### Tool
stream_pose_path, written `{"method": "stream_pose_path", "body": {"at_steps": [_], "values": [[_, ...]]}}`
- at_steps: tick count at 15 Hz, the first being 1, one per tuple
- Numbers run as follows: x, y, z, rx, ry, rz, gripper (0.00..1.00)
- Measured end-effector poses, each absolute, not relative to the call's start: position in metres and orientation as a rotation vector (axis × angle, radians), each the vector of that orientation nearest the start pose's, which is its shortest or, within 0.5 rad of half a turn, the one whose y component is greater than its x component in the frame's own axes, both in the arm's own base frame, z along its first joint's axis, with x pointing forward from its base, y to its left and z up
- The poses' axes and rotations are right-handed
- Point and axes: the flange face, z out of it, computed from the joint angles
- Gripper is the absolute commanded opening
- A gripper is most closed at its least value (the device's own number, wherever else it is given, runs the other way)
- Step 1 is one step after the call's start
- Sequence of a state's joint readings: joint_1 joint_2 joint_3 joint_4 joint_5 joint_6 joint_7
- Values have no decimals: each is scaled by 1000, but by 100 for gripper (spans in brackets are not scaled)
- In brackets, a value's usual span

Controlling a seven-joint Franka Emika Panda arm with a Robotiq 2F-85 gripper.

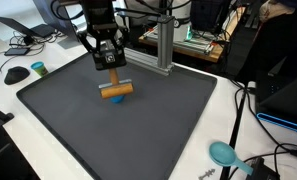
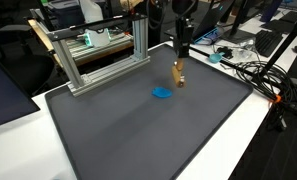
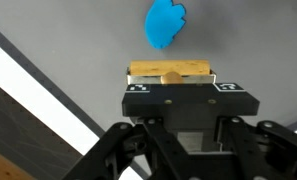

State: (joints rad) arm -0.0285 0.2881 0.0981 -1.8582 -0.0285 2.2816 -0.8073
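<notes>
In an exterior view, the gripper hangs at upper centre, clamped on a wooden roller over the dark mat, with a blue piece just under the roller.

In an exterior view, the roller stands right of centre, with the blue piece lower left and a metal frame upper left.

In the wrist view, the roller lies mid-frame between the closed jaws.
</notes>
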Motion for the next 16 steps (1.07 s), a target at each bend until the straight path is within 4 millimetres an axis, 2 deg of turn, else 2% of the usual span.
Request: {"method": "stream_pose_path", "body": {"at_steps": [3,6,10,16], "values": [[628,28,424,-2995,-1126,-287,22],[619,29,447,-3101,-883,-335,22],[614,39,446,-3239,-554,-329,22],[600,42,428,-3306,-23,-143,22]]}}
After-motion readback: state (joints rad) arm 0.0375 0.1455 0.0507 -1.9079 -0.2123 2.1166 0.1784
